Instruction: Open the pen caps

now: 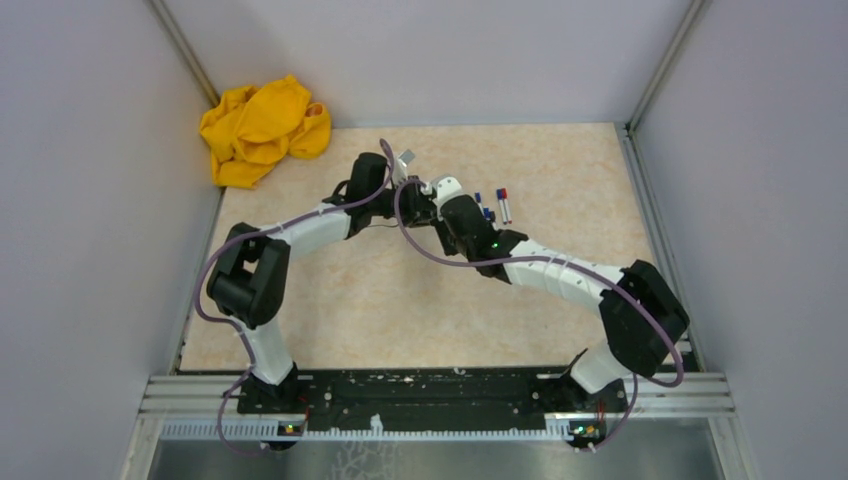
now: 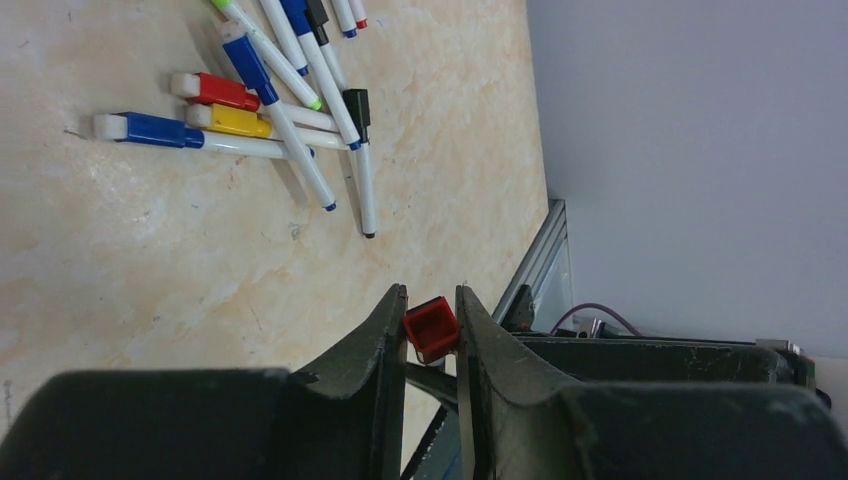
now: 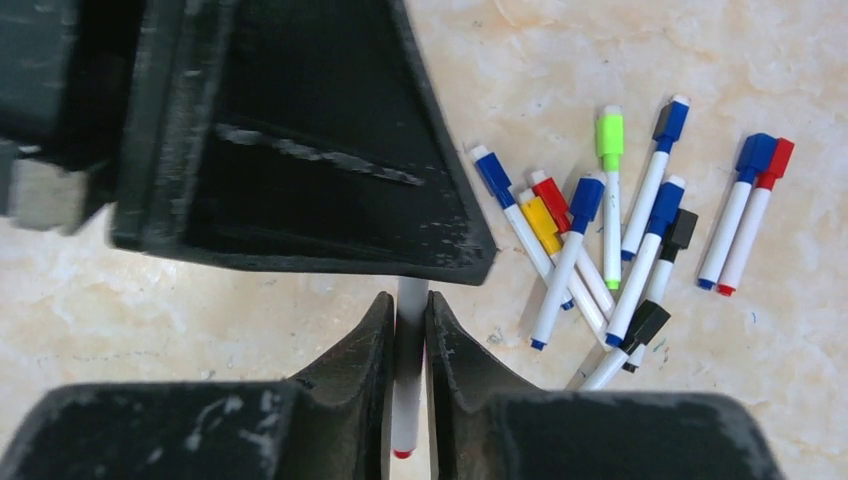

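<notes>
The left gripper [image 2: 430,296] has its jaws clamped on a small red cap [image 2: 431,330], held above the worktop [image 2: 150,270]. Facing it, the right gripper [image 3: 408,300] has its jaws closed on a thin white pen barrel [image 3: 407,400] with a red tip. They meet over the far middle of the worktop. Just to their right lie the other pens [image 3: 640,235], with their blue, red, yellow, green and black caps [image 3: 585,197] on.

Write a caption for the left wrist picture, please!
Left gripper pinches a small red cap, with pens lying on the table beyond.
</notes>
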